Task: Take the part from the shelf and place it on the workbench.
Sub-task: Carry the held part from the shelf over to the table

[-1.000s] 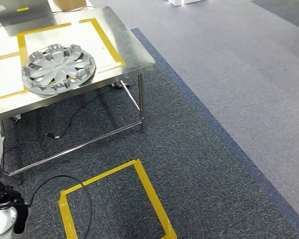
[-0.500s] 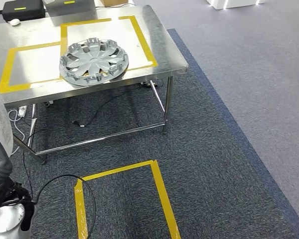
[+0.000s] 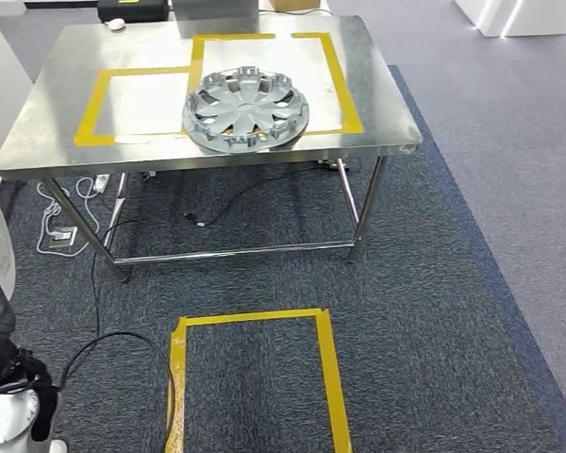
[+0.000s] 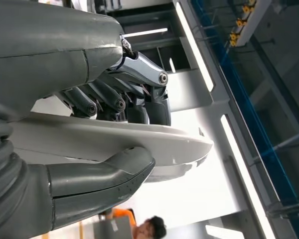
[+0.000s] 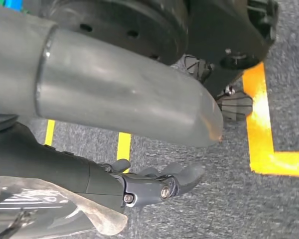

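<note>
Carrying step: I judge that I am bringing the part (image 4: 102, 142) to the desk (image 3: 45, 132); it is not yet set down.
Left hand (image 4: 114, 99): clamped on the part, with the dark fingers (image 4: 155, 99) over one face and the thumb (image 4: 114, 172) under the other.
Part: a pale grey, flat, thin-edged piece held by its rim; most of it juts out beyond my grip.
Right hand (image 5: 155, 181): hanging above the carpet, fingers loosely extended, holding nothing.
Desk: steel top, straight ahead in the head view, with two taped yellow frames side by side.
Occupied frame: a silver wheel cover (image 3: 246, 107) lies on the right-hand frame, overlapping the tape (image 3: 194, 71) between the two.
Free frame: the left frame (image 3: 88, 113) is bare, so I judge it the target.
Floor mark: a yellow taped square (image 3: 326, 359) lies on the carpet in front of the desk; I would stop there.
Procedure: keep the part level, lower it flat inside the free frame, and release only once it rests on the steel.
Caution: keep it well apart from the wheel cover; a rim-only grip may let it tilt.
</note>
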